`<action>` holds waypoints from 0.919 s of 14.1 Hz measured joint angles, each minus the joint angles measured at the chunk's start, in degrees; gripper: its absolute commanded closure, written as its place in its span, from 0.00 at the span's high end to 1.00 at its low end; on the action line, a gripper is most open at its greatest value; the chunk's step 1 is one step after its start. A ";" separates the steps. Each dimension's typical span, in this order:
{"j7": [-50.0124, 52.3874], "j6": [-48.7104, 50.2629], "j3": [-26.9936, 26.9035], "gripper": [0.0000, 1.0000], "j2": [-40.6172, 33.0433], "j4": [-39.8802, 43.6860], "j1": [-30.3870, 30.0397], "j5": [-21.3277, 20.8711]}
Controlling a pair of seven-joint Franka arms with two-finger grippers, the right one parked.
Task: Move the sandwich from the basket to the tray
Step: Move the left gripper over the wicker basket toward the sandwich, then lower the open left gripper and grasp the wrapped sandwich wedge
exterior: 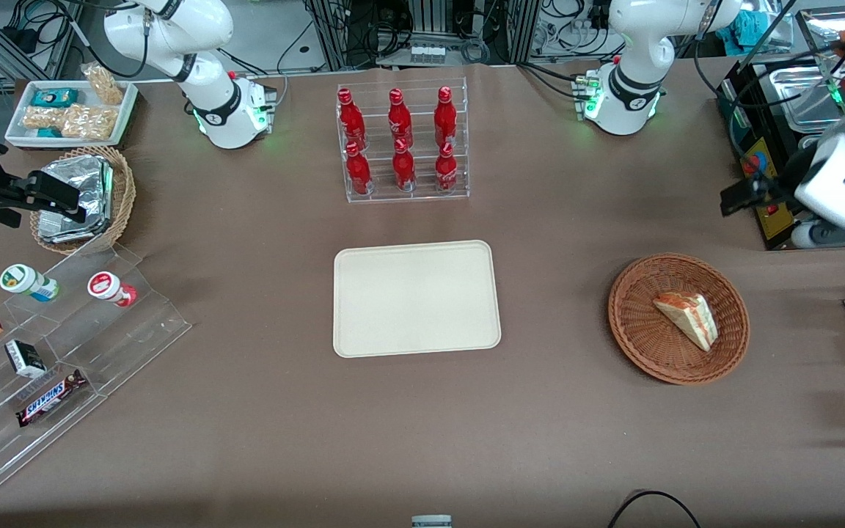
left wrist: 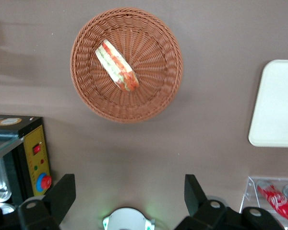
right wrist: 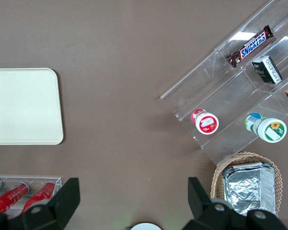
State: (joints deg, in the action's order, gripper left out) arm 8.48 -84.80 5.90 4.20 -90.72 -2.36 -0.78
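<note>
Gripper [left wrist: 127,196] spread wide, high above table; triangular sandwich [left wrist: 116,65] in round woven wicker basket [left wrist: 156,91]; smooth flat cream tray [exterior: 416,298] bare.

"SNICKERS" on choc bar [exterior: 50,397] in acrylic display stand [exterior: 63,367].

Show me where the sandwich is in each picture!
Front view: the sandwich lies in the basket, toward the working arm's end.
Left wrist view: the sandwich in the basket, the open gripper high above the table.
Right wrist view: not in it.
Shared landmark: the tray.
</note>
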 measured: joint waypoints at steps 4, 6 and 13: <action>-0.02 -14.71 -0.19 1.00 2.42 -10.63 -2.32 -0.03; -0.13 -20.93 -0.24 1.00 3.68 -15.08 -3.63 -0.03; 15.53 -38.67 -0.29 1.00 8.83 -23.49 -5.48 0.18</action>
State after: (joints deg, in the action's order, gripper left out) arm 24.01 -123.46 5.61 13.03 -114.21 -7.84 -0.60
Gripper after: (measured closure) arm 0.000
